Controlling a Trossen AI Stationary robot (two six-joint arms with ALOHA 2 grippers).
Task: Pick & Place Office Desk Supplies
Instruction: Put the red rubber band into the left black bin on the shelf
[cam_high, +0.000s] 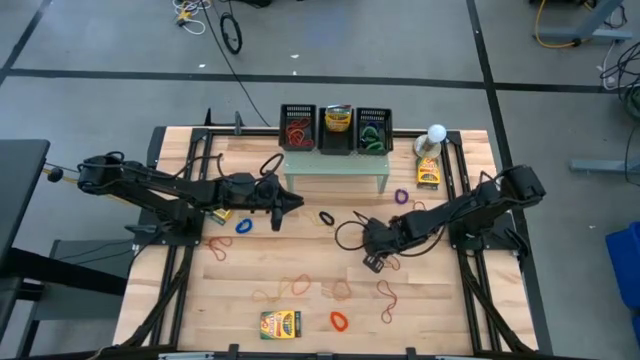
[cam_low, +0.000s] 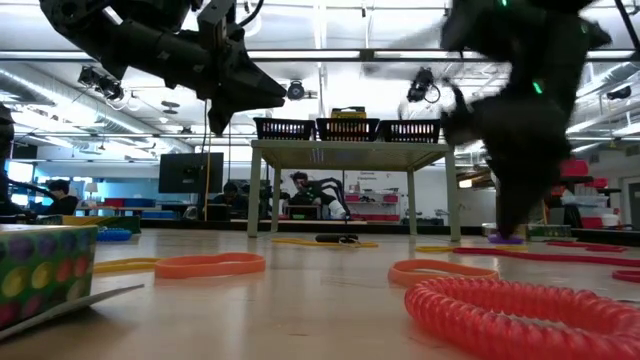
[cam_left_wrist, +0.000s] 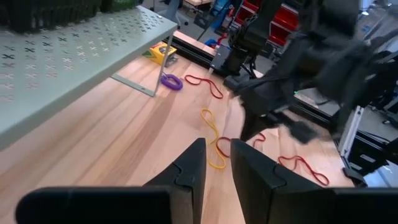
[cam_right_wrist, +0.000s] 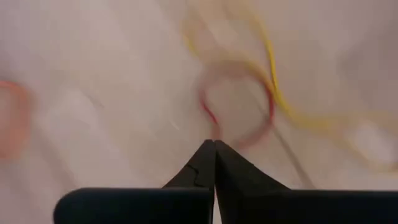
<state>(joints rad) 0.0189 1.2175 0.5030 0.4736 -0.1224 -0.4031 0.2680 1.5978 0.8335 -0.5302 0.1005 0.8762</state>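
No text, label, brand or number is readable here. The yellow-and-green box (cam_high: 280, 324) at the near edge of the table has printing on its face, but the letters are too small to read. The same is true for the second box (cam_high: 428, 174) beside the pale green stand (cam_high: 336, 165).

Two dark, jointed arms trailing black cables (fingers (cam_right_wrist: 205, 168) wedge-shaped, tapering to points).

table (cam_high: 300, 330): pale planked wood, smooth | stand (cam_high: 335, 165): perforated metal, matt green | baskets (cam_high: 298, 128): black mesh
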